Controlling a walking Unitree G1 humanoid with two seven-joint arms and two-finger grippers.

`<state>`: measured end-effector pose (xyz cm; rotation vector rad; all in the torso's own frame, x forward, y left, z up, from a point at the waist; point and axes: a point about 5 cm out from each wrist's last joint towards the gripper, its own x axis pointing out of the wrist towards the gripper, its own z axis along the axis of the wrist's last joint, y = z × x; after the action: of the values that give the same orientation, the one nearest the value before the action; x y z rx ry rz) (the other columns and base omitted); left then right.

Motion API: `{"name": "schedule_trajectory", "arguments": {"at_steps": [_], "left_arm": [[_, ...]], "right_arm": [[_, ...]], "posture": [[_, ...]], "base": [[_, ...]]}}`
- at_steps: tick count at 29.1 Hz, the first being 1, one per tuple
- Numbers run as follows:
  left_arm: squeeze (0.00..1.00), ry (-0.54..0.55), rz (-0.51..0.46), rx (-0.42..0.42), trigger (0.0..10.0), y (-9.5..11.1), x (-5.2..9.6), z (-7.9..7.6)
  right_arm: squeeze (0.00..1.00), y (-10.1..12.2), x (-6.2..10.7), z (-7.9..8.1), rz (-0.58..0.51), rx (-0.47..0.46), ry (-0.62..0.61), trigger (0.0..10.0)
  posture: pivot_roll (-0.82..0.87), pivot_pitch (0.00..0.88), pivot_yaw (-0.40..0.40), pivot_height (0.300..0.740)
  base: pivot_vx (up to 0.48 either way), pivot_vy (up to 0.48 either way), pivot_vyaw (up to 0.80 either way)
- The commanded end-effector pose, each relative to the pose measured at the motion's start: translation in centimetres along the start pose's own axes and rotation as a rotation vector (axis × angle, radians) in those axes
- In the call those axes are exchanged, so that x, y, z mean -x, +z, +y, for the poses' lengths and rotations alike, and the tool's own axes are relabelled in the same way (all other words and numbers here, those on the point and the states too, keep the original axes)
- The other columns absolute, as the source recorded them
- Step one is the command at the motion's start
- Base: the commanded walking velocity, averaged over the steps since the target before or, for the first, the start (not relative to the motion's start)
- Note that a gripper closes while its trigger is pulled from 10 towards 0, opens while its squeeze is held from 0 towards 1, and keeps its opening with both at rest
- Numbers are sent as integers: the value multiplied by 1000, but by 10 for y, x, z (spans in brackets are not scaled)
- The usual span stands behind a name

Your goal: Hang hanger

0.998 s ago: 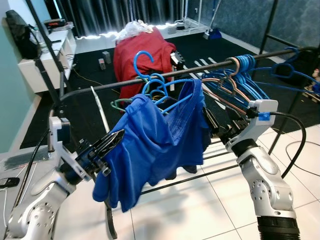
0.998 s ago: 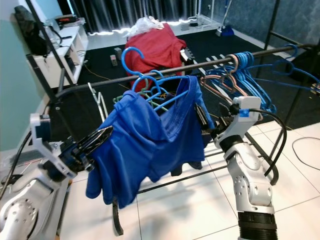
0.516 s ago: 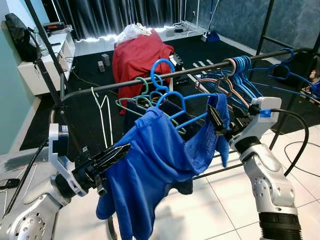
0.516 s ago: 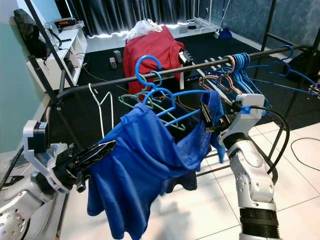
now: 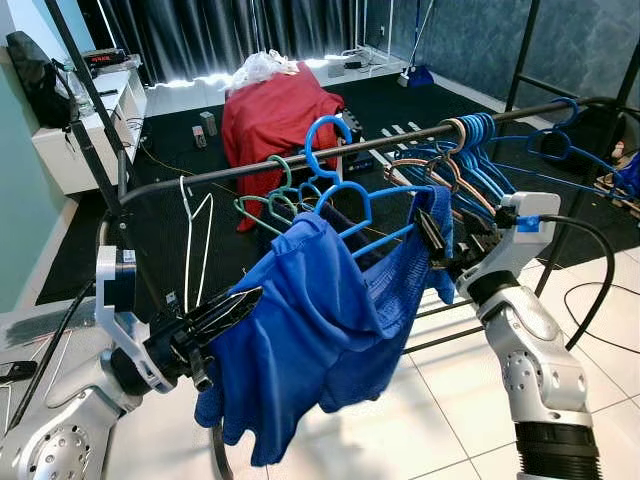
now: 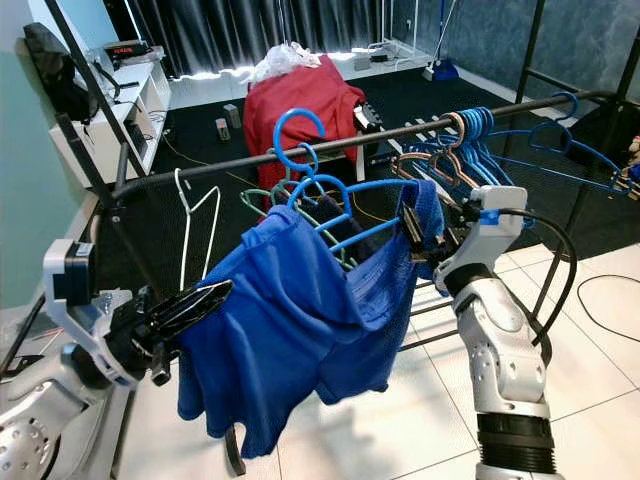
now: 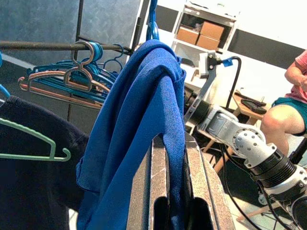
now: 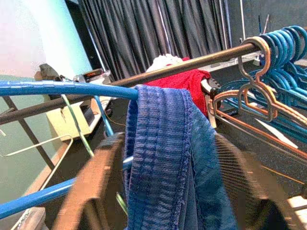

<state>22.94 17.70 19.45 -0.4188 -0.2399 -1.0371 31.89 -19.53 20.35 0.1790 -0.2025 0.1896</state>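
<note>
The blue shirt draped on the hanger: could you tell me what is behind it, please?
Behind the blue shirt hang a dark garment and a green hanger on the rail; their lower parts are covered.

Red cloth (image 5: 270, 105) draped over object on dark floor; black bag (image 5: 42, 75) on white shelf unit (image 5: 80, 135); dark curtains (image 5: 250, 30) behind.

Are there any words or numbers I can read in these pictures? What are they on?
None can be read.
The small black box on the white shelf has red lettering, too small and blurred to read.
The cardboard boxes on the shelves in the left wrist view show no readable label.
The blue shirt, the hangers and the right gripper show no writing.
</note>
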Motion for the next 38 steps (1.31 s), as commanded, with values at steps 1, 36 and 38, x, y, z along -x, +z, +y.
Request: {"name": "schedule_trajectory", "arguments": {"at_steps": [1,36,38], "left_arm": [[0,-36,-26,-26,10000,10,-1,-2],[0,-36,202,-160,10000,28,41,0],[0,40,-15,-200,10000,47,32,11]], "right_arm": [[0,-4,1,0,3,-19,-11,0],[0,-4,5,-40,66,-185,-214,0],[0,-37,9,-20,278,-139,-113,0]], "posture": [[-115,0,49,740],[-116,0,33,740],[-115,0,33,740]], "base": [[0,0,0],[0,0,0],[0,0,0]]}}
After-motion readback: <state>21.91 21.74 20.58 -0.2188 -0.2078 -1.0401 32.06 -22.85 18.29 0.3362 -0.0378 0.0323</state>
